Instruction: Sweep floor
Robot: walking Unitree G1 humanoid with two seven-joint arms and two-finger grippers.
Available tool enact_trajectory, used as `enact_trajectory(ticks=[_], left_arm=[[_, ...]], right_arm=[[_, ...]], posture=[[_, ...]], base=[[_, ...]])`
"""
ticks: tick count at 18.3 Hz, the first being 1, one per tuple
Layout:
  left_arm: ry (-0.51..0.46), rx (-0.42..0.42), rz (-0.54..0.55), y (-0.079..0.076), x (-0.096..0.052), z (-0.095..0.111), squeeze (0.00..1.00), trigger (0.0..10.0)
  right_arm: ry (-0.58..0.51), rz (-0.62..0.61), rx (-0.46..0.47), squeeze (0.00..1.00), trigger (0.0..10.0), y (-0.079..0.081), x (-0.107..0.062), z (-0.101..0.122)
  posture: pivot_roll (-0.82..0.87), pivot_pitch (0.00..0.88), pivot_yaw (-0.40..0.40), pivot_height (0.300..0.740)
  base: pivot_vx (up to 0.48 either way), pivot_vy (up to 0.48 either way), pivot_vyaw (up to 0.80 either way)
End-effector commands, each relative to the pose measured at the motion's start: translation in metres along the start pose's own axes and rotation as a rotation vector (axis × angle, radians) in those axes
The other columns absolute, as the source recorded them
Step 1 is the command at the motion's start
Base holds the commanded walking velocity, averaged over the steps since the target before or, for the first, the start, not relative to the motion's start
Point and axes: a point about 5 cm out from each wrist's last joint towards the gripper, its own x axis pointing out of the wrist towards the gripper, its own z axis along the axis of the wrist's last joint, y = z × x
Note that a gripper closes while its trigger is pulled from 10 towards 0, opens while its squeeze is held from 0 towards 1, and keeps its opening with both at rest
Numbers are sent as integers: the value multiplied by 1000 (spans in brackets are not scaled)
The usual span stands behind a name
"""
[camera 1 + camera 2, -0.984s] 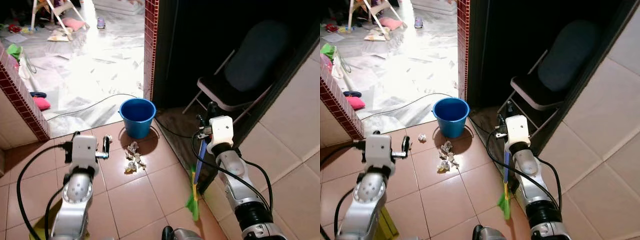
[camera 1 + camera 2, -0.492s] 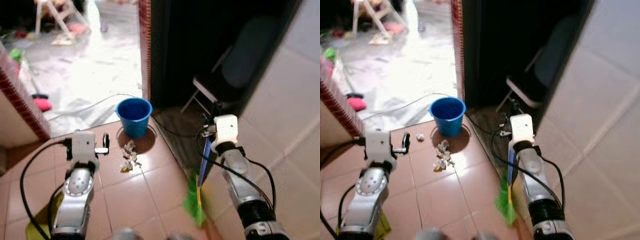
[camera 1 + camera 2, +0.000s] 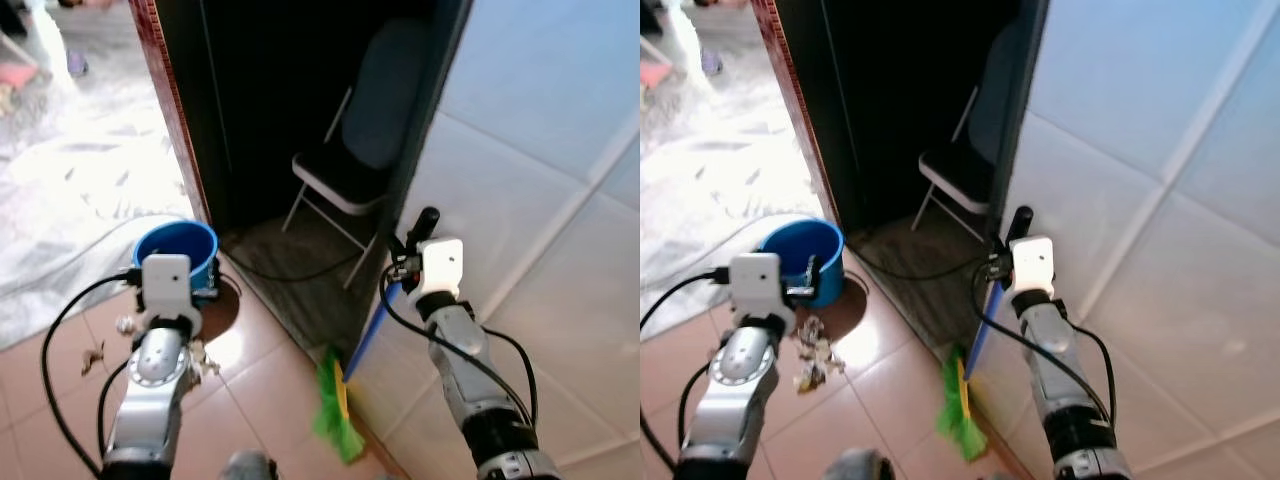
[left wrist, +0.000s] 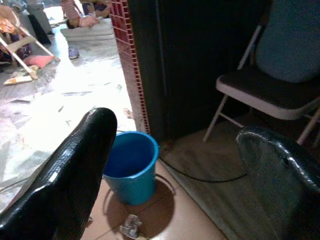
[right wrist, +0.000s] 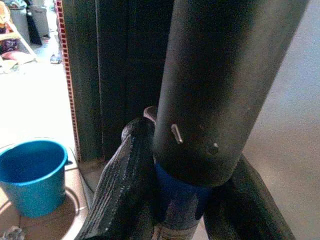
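Here we see the right gripper closed around the broom, whose green bristles rest on the floor to the right of the blue bucket. The left gripper is wide open and empty, just before the bucket, above the litter.

We see the tiled floor bearing a blue bucket, scattered litter, a cable, a folding chair and the broom's green bristles.

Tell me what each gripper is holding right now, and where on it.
The right gripper grips the broom near the top of its blue handle, just below the black end cap. The left gripper is open, holding nothing.
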Motion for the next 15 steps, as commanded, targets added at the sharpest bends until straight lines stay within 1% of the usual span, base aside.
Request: enact_trajectory(ticks=[1, 5, 7, 15], left_arm=[[13, 34, 17, 5, 0, -3, 0, 10000], [27, 37, 2, 1, -1, -4, 0, 10000], [24, 55, -3, 2, 0, -5, 0, 10000], [53, 74, -21, 1, 0, -10, 0, 10000]], right_arm=[[-18, -18, -122, 0, 10000, -14, 3, 9], [-15, -16, -117, 0, 10000, -14, 2, 8], [-13, -12, -106, 0, 10000, -13, 2, 8], [4, -34, -97, 0, 10000, -10, 1, 5]], posture=[[4, 39, -41, 740], [2, 41, -41, 740], [4, 38, -40, 740], [2, 37, -28, 740]], base=[[0, 0, 0], [0, 0, 0], [0, 0, 0], [0, 0, 0]])
